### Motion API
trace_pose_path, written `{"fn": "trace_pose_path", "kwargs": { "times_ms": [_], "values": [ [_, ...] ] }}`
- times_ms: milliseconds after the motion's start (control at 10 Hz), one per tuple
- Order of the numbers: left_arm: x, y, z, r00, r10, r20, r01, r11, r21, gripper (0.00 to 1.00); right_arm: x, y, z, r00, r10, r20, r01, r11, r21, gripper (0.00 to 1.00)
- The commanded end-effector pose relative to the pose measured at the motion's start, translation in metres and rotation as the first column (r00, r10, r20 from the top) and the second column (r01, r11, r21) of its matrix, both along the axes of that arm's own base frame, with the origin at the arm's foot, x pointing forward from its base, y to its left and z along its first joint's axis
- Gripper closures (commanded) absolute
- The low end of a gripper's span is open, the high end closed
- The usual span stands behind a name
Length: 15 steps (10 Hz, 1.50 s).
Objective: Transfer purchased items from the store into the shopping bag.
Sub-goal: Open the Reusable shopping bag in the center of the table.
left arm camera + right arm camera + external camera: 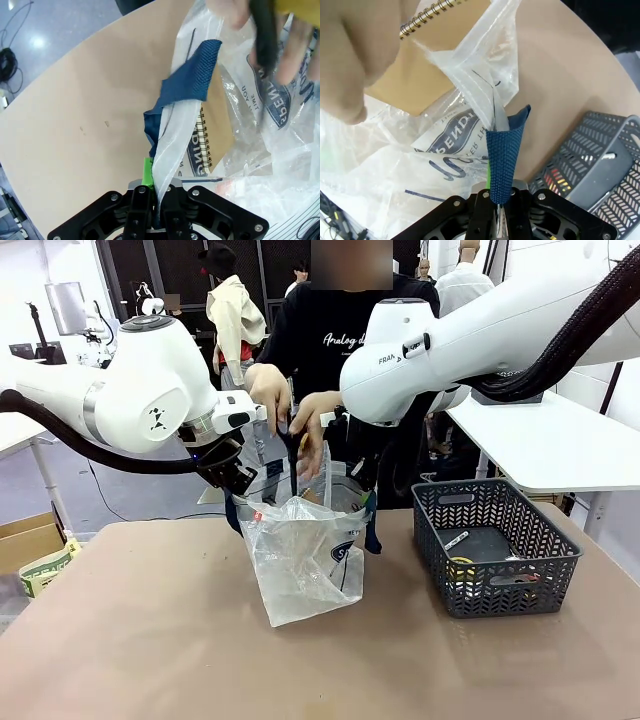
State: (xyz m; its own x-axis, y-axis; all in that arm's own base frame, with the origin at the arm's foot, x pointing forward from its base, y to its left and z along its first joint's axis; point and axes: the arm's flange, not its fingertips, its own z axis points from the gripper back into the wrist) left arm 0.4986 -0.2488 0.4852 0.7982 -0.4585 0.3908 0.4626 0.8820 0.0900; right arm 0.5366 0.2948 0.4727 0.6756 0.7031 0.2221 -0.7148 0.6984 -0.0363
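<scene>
The shopping bag (305,560) stands open on the table, crinkly and whitish with a navy logo. My left gripper (236,476) is shut on its left rim and navy strap (192,75). My right gripper (366,486) is shut on the opposite strap (502,155). In the wrist views each gripper (159,187) (497,197) pinches plastic and strap between its fingers. A brown spiral notebook (206,145) (430,60) sits inside the bag. The person's hands (315,430) hover over the opening holding a dark slim item (262,30) and something yellow (300,7).
A dark grey lattice basket (560,540) stands at the right of the bag with a pale stick (457,540) and a yellow-and-red piece (462,568) inside. The person stands at the far edge. Bare brown tabletop (150,640) lies in front and to the left.
</scene>
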Motion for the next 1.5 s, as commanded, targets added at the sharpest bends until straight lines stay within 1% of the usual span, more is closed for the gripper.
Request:
{"fn": "trace_pose_path", "kwargs": {
  "times_ms": [0,1400],
  "values": [
    [-0.0004,-0.0005,0.0005,1.0,-0.004,0.003,0.004,1.0,0.004,1.0,-0.0002,-0.0003,-0.0008,1.0,0.0,0.001,0.0,1.0,0.0,1.0],
    [-0.0004,-0.0005,0.0005,1.0,-0.004,0.003,0.004,1.0,0.004,1.0,-0.0002,-0.0003,-0.0008,1.0,0.0,0.001,0.0,1.0,0.0,1.0]
  ]
}}
